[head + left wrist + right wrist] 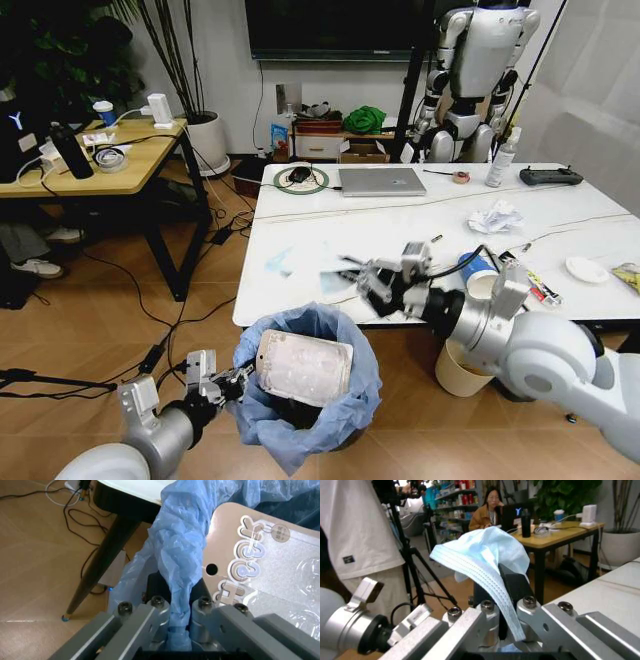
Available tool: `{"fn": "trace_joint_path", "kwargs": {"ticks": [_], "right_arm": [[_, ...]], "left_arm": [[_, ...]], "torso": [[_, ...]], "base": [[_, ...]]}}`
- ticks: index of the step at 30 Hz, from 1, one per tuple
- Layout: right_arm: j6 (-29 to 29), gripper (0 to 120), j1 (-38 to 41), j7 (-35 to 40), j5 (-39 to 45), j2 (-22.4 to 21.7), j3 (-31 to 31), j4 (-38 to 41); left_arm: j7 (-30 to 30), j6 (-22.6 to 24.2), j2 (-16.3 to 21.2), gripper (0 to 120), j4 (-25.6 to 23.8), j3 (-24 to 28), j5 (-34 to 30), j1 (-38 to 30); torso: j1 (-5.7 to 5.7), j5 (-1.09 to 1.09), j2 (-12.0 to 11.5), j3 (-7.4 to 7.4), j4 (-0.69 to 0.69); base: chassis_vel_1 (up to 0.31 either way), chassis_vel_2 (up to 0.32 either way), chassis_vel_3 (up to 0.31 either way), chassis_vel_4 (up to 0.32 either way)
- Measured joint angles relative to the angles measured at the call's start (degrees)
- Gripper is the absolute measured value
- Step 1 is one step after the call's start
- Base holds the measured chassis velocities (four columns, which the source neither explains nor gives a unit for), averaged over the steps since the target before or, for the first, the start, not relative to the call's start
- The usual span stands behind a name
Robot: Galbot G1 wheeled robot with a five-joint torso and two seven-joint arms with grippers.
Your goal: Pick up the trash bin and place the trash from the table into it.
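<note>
Left gripper [232, 382]: nearest, low in the head view, reaching in from the left; its fingers [150, 611] are clamped on the bunched blue bag [182, 555] at the bin's left rim.
Bin [310, 430]: held off the table's near edge, over the wooden floor [100, 320], mouth up, the bag spilling over its rim all round.
Package [303, 366]: flat clear pack on tan card, lying slanted across the bin's mouth; long axis runs left to right, its left end close to the left gripper, one end poking above the rim.
Room at the bin: open floor to its left; a cream bin [462, 372] stands just right of it under the table edge; a black table leg [102, 560] stands close behind the bag in the left wrist view.
Right gripper [372, 282]: just above the table's near edge, up and right of the bin's mouth, pointing left; clenched on a light-blue face mask [487, 564], which drapes over one finger.
Table [400, 235]: white top, near edge running left to right directly behind the bin; front-left part mostly bare.
Cup [478, 272]: blue, at the near edge, partly behind the right arm.
Wrapper [532, 282]: thin, just right of the cup, long axis angled away toward the left.
Tissue [495, 216]: white wad, mid-table, well apart from the edges.
Far side: laptop [381, 181], remote [550, 176].
</note>
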Motion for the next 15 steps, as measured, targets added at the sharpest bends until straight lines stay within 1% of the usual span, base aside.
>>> {"fn": "trace_joint_path", "kwargs": {"ticks": [3, 9, 15], "right_arm": [[-0.9, 0, 0.0, 0.0, -0.3, 0.4, -0.7, 0.6], [-3.4, 0, -0.5, 0.4, -2.8, 0.7, -4.2, 2.9], [-4.6, 0, -0.6, 1.2, -5.5, 1.4, -6.4, 2.9]], "left_arm": [[0.0, 0.0, -0.3, 0, -0.2, -0.2, 0.1, 0.2], [0.3, 0.0, -1.2, 0, -1.4, -1.3, 0.4, 2.0], [0.7, 0.0, -1.6, 0, -2.2, -1.7, 0.4, 2.3]], "torso": [[0.00, 0.00, 0.0, 0.00, 0.00], [0.00, 0.00, 0.0, 0.00, 0.00], [0.00, 0.00, 0.0, 0.00, 0.00]], "base": [[0.000, 0.000, 0.000, 0.000], [0.000, 0.000, 0.000, 0.000], [0.000, 0.000, 0.000, 0.000]]}}
